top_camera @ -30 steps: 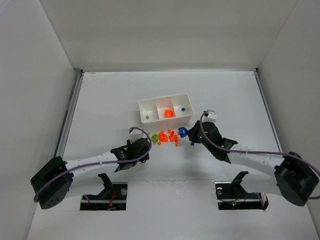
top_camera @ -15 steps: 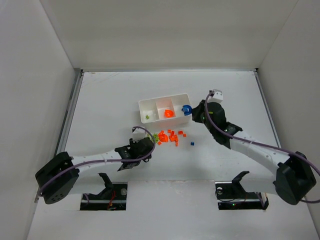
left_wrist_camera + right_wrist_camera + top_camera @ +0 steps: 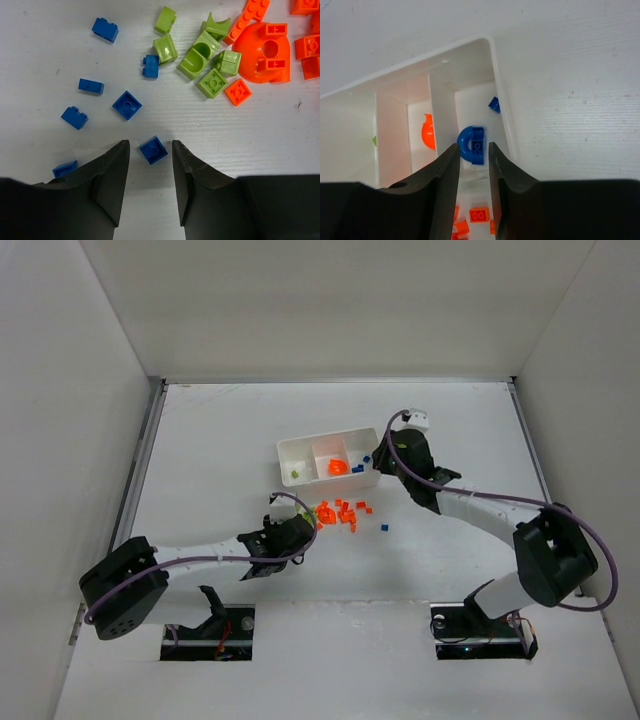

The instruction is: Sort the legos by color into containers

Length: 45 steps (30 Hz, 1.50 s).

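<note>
Blue arch lego (image 3: 475, 160) released from gripper (image 3: 472, 145) fingertips (image 3: 451, 153), in right tray compartment (image 3: 478, 107)

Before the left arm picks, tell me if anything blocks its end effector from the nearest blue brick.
Nothing visible. The blue brick lies alone at the mouth of the open left end effector; other legos sit apart.

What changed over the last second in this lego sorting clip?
The right claw carried the blue arch from the loose pile up to the tray. The arch now lies in the right compartment, released from the claw. The left claw edged forward to the pile's left end, open around a blue brick. The tray stayed put.
</note>
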### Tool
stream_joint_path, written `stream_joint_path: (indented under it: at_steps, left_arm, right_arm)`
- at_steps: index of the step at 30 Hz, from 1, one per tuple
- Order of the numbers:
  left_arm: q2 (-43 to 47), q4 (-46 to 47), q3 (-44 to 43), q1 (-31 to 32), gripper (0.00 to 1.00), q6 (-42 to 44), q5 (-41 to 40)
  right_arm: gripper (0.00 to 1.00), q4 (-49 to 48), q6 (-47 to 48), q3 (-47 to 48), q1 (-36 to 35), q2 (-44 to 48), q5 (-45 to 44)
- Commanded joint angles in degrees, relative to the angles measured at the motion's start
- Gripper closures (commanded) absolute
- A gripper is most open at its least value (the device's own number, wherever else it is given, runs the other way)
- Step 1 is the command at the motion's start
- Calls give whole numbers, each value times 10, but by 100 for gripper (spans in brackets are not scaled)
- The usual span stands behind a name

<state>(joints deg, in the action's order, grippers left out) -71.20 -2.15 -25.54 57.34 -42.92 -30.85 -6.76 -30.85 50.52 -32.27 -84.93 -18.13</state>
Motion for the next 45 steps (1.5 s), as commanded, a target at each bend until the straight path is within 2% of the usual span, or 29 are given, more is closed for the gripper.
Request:
stream_joint_path:
  at_steps: [1,5,15,21,28,32,36,41,45]
  left_arm:
    - [-10,-15,-7,4,64,2,-1]
    - [-18,-17,-7,4,68,2,-1]
    - [-14,-42,-18,17,88,-5,-13]
    - [14,-57,-50,15,90,6,-23]
    - [35,-34,-158,1,89,63,-15]
    - [-19,21,-254,-17,88,114,14]
    - [-115,78,-354,-47,87,152,57]
    - [-252,93,-478,-78,87,167,114]
    - [-340,84,-554,-87,86,175,122]
  right_arm:
    - [64,-46,7,17,0,33,-2]
    - [63,-46,1,-14,-6,76,-3]
    - [63,-37,-13,-116,-20,182,-15]
    - [61,-21,-27,-177,-33,234,-19]
    - [62,-13,-57,-237,-45,279,-27]
    - [66,-12,-75,-254,-68,281,-28]
    - [67,-10,-81,-257,-102,282,-39]
    - [67,-4,-91,-264,-137,284,-56]
    - [67,6,-98,-268,-157,299,-69]
